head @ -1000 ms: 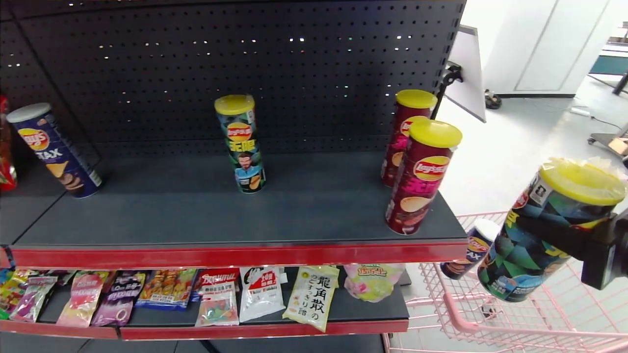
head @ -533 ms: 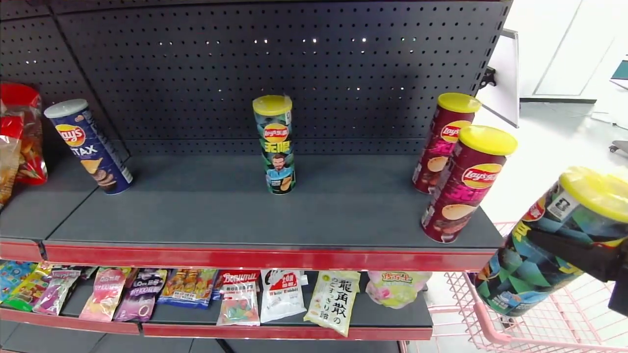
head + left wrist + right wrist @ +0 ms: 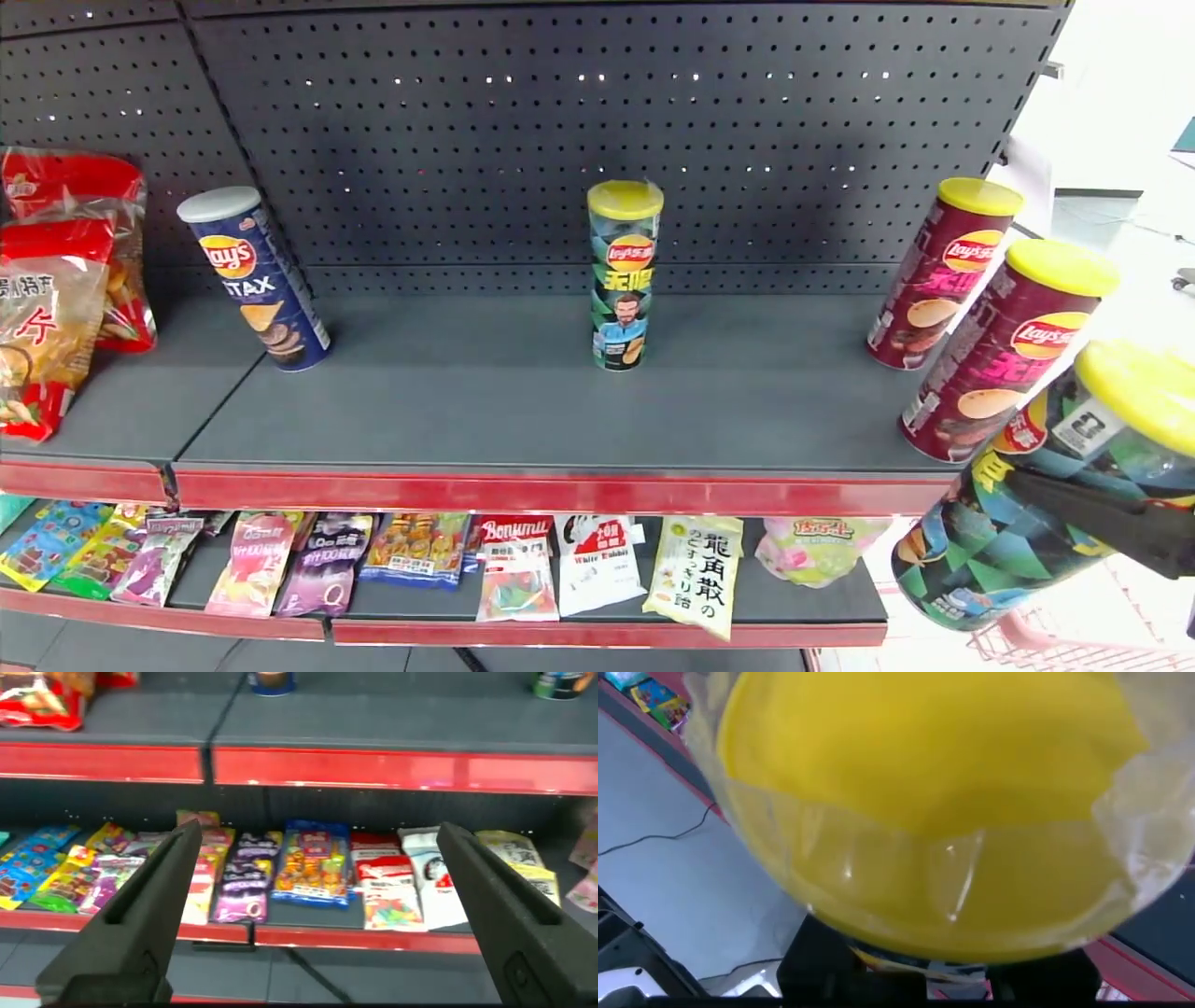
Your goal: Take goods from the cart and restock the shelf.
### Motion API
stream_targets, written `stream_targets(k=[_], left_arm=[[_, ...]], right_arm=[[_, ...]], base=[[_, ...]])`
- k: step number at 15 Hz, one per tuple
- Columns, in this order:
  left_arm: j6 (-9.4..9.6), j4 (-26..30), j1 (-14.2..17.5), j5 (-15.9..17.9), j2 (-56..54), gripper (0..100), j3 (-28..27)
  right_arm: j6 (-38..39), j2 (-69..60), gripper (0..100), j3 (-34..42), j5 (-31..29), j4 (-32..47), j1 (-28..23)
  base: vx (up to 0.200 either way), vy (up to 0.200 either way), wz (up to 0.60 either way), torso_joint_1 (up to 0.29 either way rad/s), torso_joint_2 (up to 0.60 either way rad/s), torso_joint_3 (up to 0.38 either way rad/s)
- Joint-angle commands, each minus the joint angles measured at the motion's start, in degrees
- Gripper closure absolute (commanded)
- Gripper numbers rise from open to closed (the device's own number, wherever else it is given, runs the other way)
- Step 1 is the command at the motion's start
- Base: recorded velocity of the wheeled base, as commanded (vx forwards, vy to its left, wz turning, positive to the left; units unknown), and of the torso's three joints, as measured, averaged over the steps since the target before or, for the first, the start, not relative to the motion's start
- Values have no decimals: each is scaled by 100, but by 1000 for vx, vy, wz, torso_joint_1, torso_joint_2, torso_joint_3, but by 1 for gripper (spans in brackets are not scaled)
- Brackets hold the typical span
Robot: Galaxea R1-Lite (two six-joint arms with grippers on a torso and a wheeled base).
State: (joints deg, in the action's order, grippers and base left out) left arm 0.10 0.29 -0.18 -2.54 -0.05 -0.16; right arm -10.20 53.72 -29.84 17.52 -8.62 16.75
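Facing dark pegboard back panel (image 3: 523, 140), running full width. Looking past its right end into bright room (image 3: 1111, 93). Looking down on grey upper shelf (image 3: 523, 411) w/ red front lip. Viewing lower shelf (image 3: 597, 635) beneath, lined w/ row of flat snack packets (image 3: 523, 569). Noting red snack bags (image 3: 56, 280) at upper shelf's far left, blue can (image 3: 257, 280) near them, upright teal can (image 3: 624, 275) mid-deck, rear maroon can (image 3: 943, 280) & front maroon can (image 3: 1004, 355) at right end. Pinching held teal can (image 3: 971, 551) by its side in right gripper (image 3: 1083, 509), tilted, off shelf's right end, just in front of front maroon can, above pink cart rim (image 3: 1036, 646). Hanging left gripper (image 3: 318, 915) spread wide, nothing between fingers, before lower shelf.
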Motion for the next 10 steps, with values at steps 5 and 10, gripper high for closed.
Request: stream_targets(k=[5, 10], left_arm=[[-1, -3, 1, -1, 5, 0, -2], [-1, -3, 1, -1, 5, 0, -2]], right_arm=[[-140, -178, 100, 154, 138, -17, 294], [-140, -204, 100, 154, 147, -8, 294]], base=[[40, 0, 0, 1, 0, 0], [200, 0, 0, -3, 5, 5]])
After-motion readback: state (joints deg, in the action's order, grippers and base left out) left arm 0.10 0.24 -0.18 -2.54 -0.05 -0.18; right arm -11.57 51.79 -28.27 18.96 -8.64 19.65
